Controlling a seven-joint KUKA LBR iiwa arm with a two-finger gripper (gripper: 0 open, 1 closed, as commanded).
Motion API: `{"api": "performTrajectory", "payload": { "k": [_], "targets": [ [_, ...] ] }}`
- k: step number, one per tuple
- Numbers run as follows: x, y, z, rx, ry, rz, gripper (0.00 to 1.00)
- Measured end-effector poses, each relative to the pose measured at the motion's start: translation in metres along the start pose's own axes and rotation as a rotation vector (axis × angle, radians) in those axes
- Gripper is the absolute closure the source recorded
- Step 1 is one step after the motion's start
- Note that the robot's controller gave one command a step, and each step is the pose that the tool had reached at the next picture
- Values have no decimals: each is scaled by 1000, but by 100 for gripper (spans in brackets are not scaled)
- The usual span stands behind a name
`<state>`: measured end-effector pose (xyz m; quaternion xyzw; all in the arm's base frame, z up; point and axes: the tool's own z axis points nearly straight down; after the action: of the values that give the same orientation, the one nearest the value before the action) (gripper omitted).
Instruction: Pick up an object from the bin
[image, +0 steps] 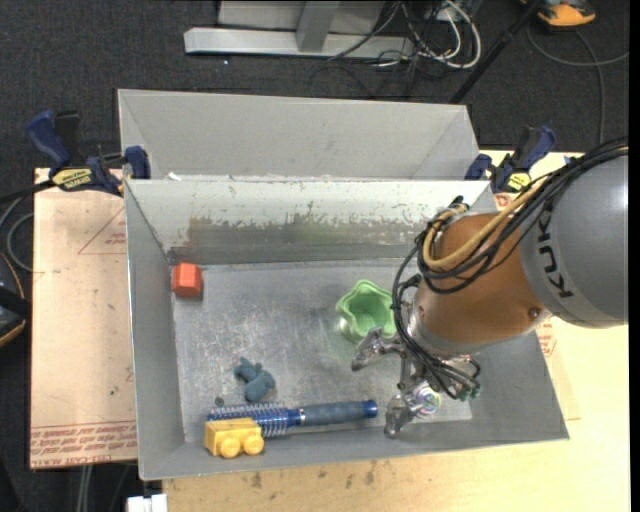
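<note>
My gripper (381, 390) hangs low in the bin's right half, under the orange wrist cover. Its two metal fingers stand apart, one tip by the green cup and the other near the front wall, with nothing visible between them. A light green, wavy-rimmed cup (362, 308) lies just above and left of the upper finger, almost wholly in view. A blue brush (318, 413) with a coiled bristle end lies along the front wall. Its handle tip stops just left of the lower finger.
A yellow toy brick (233, 438) sits against the brush's bristle end at the front left. A small blue-grey lump (254, 377) lies above it. A red-orange cube (187, 280) rests by the left wall. The arm covers the bin's right side.
</note>
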<state>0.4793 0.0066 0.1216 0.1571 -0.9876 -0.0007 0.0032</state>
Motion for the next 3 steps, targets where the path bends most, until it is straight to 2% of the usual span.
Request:
{"api": "performTrajectory", "payload": {
  "k": [1, 2, 3],
  "targets": [
    [-9, 11, 33, 4, -23, 86, 0],
    [-17, 23, 43, 6, -22, 193, 0],
    [-27, 52, 43, 11, -32, 82, 0]
  ]
}}
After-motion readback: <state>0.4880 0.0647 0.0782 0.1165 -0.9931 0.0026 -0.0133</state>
